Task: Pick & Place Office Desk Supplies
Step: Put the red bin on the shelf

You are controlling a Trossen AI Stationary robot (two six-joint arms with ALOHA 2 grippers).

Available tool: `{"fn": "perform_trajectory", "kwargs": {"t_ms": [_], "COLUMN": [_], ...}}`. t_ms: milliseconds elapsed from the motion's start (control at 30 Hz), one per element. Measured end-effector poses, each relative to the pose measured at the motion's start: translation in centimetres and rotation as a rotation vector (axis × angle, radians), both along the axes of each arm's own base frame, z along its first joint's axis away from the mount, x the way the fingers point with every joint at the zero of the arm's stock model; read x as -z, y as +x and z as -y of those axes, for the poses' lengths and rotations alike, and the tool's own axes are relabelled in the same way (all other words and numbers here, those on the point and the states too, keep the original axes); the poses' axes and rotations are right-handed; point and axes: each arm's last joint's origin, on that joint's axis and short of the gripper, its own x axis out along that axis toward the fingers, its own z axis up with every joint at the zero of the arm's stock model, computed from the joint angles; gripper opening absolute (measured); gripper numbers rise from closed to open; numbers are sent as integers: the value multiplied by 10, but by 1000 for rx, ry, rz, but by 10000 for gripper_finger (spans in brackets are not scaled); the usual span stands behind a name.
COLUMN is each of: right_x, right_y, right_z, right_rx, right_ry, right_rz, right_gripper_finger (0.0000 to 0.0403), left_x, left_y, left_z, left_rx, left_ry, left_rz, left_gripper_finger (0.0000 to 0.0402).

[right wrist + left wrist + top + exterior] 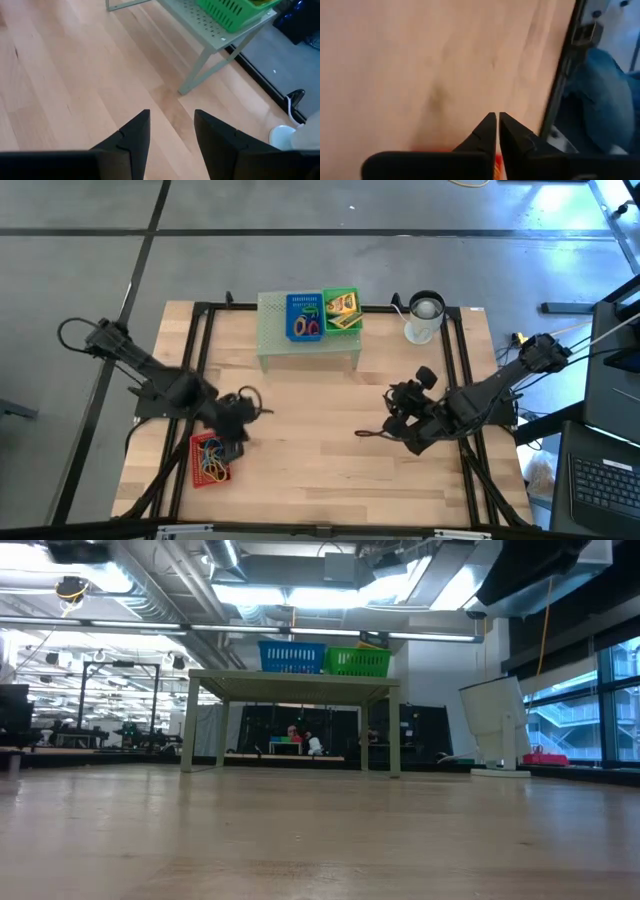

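The red tray (208,458) sits near the table's left near corner and holds a tangle of coloured cords (213,468). My left gripper (236,435) (498,120) is shut just beside the tray's right far corner, above bare wood; a strip of the red tray (497,162) shows under its fingers. My right gripper (400,405) (171,122) is open over bare table right of centre, facing the riser. The pale green riser (308,340) (290,685) carries the blue tray (304,317) (290,657) with rings and the green tray (342,310) (235,12) with two yellow boxes (344,306).
A white canister (424,318) (497,725) stands near the table's far right corner. A black frame (462,360) runs around the tabletop. The riser's leg (197,67) stands ahead of my right gripper. A person's blue trouser leg (600,95) shows beyond the table edge. Bare wood lies between the arms.
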Motion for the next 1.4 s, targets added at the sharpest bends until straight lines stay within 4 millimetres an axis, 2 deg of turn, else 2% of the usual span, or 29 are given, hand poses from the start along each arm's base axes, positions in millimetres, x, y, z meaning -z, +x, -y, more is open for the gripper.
{"fn": "perform_trajectory", "kwargs": {"t_ms": [100,267,433,600,800,1167,1300,1400], "right_x": [6,15,21,23,23,23,23,23], "right_y": [3,9,12,14,14,15,15,15], "right_z": [-4,-8,-11,-12,-12,-12,-12,-12], "right_rx": [8,37,40,55,58,58,58,58], "right_ry": [-3,2,-8,2,4,8,8,8], "right_rz": [-7,-12,-28,-21,-17,-11,-11,-11], "right_gripper_finger": [155,155,155,155,155,155,155,155], "left_x": [8,25,45,67,91,125,130,130], "left_y": [-6,-14,-19,-21,-25,-21,-20,-20], "left_z": [18,50,76,94,112,124,125,125], "left_rx": [-39,4,96,240,354,381,385,416], "left_ry": [-43,-84,-13,89,142,227,241,244], "left_rz": [-90,-237,-308,-355,-445,-539,-553,-551], "left_gripper_finger": [33,88,136,157,158,153,125,88]}}
